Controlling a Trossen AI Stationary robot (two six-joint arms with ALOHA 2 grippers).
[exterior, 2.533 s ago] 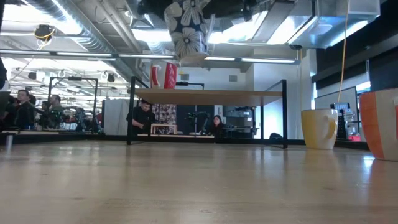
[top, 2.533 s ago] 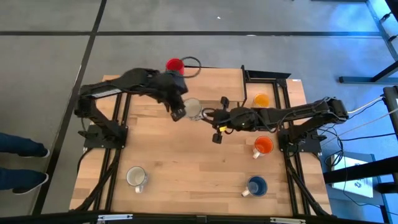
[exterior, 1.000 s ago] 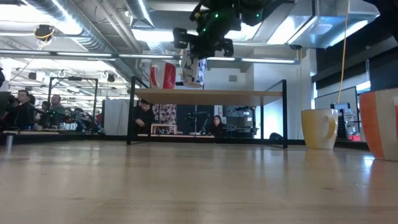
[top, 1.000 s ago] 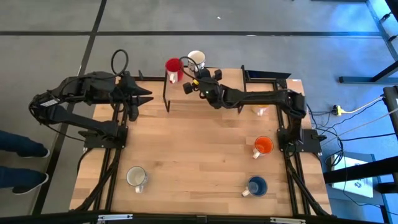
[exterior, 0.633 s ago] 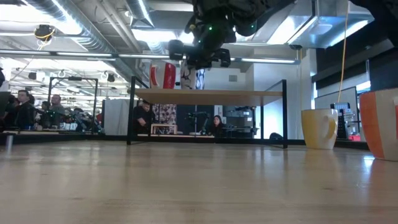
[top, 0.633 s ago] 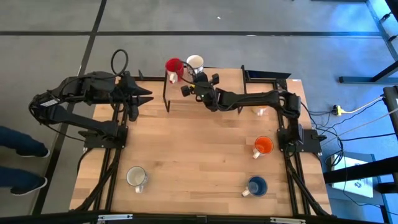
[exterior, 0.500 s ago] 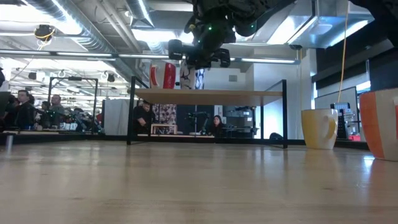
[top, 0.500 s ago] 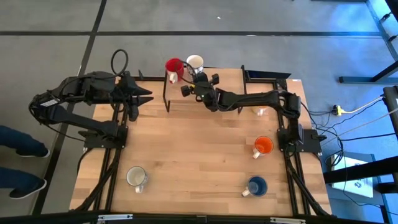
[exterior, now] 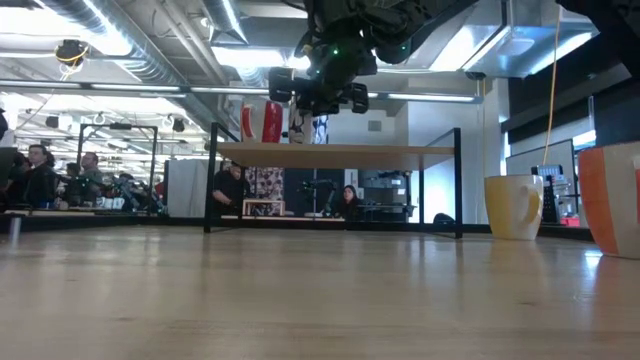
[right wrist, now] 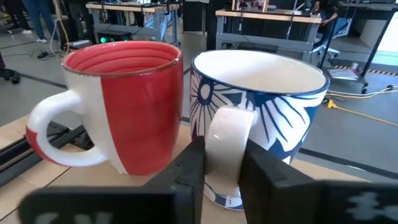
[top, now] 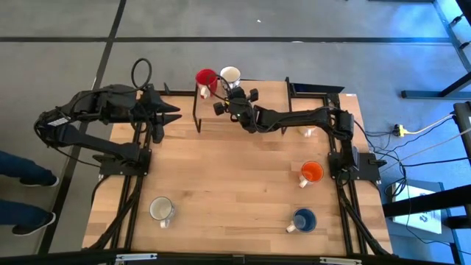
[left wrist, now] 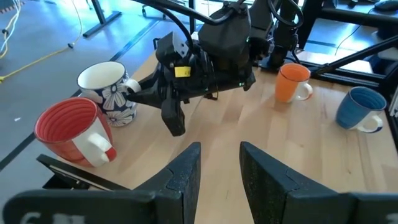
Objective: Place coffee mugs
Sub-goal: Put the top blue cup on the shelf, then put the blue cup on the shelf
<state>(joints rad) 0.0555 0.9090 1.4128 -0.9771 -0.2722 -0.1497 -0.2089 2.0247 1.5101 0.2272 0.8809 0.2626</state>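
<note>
The right gripper (right wrist: 219,180) has its fingers loosely either side of the handle of the flower-patterned mug (right wrist: 261,106); whether they grip is unclear. The red mug (right wrist: 127,102) stands just beside it on the raised shelf (exterior: 335,152). The left gripper (left wrist: 219,171) waits, parted, empty.

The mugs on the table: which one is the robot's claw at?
The white ceramic mug with dark flowers, beside the red mug. The right claw is opening around its handle.

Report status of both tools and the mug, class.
Right tool opening at patterned mug, standing on shelf beside red mug. Left tool open, waiting left. Nothing blocking.
</note>
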